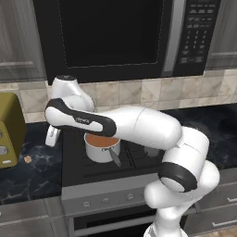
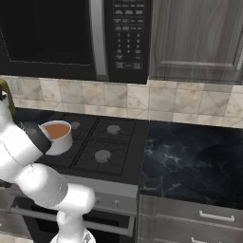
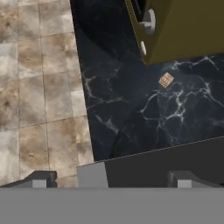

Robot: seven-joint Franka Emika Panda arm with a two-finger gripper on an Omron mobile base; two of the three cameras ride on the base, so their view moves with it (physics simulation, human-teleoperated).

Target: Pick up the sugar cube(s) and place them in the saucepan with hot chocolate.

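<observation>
The sugar cube [image 1: 28,159] is a tiny tan cube on the dark marble counter, just to the right of the yellow-olive toaster. The hand view looks down on the sugar cube [image 3: 166,80] from a distance, up and to the right of the fingertips. The saucepan [image 1: 102,144], silver with reddish-brown liquid and a dark handle, sits on the front left burner; the saucepan [image 2: 57,135] is partly behind the arm. My gripper [image 1: 52,137] hangs between cube and pan, above the stove's left edge. The gripper [image 3: 111,181] is open, its fingertips wide apart with nothing between them.
The toaster [image 1: 8,129] stands at the left edge of the counter, close to the left of the cube, and the toaster [image 3: 183,26] is clear of it in the hand view. A black stove [image 2: 104,142] lies under a microwave [image 1: 125,32]. Tiled backsplash [image 3: 39,78] runs behind.
</observation>
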